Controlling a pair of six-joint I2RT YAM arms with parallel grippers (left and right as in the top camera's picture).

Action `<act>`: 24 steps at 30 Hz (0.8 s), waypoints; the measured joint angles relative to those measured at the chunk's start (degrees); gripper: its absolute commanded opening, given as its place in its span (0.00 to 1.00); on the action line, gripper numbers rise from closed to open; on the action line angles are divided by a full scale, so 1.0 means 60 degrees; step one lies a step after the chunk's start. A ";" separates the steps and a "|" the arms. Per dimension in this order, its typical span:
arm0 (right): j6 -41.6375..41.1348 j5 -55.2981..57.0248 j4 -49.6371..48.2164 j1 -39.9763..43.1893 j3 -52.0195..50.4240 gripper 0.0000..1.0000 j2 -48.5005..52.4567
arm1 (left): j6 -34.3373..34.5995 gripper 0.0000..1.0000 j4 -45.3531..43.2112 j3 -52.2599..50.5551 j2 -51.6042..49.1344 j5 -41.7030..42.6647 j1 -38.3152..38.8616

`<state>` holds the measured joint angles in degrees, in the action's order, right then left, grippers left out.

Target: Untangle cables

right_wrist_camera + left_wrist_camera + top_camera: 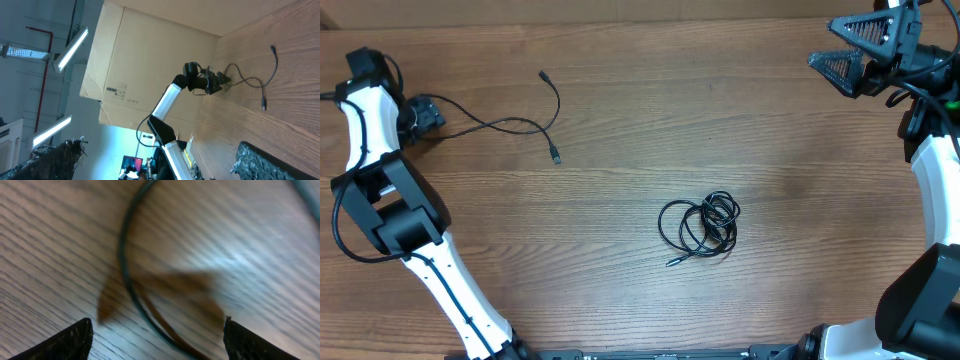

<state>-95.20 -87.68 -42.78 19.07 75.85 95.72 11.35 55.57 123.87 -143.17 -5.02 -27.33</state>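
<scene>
One loose cable (505, 122) lies at ten o'clock, a coiled cable (713, 216) near centre. The left gripper (157, 330) straddles the loose cable, fingers wide; the right gripper (855, 48), at two o'clock, gapes empty.

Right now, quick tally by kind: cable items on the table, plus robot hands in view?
Loose cable strand: 1
Coiled cable bunch: 1 (the cords inside it can't be counted)
Robot hands: 2, left hand and right hand
Total: 4
</scene>
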 measured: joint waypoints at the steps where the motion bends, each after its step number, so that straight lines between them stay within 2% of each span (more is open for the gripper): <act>1: 0.0004 0.0000 -0.0004 0.0000 0.0000 1.00 0.0000 | 0.0000 0.77 -0.0047 0.0000 -0.0044 0.0004 -0.0055; 7: 0.0018 0.0000 0.0000 0.0000 0.0000 1.00 0.0000 | -0.0113 0.54 -0.0342 -0.0004 -0.0055 -0.0004 -0.0361; 10: 0.0018 0.0004 -0.0007 -0.0007 0.0000 1.00 0.0000 | -0.0160 0.33 -0.0426 -0.0004 -0.0055 -0.0004 -0.0492; 13: 0.0018 0.0004 -0.0007 -0.0011 0.0000 1.00 0.0000 | -0.0171 0.04 -0.0510 -0.0007 -0.0055 -0.0004 -0.0612; 24: 0.0022 0.0004 0.0004 -0.0015 0.0000 1.00 0.0000 | 0.0240 0.04 -0.0514 0.0007 -0.0051 0.0000 -0.1249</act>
<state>-95.07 -87.66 -42.76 18.98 75.85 95.72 12.80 52.49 123.92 -143.48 -5.02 -34.83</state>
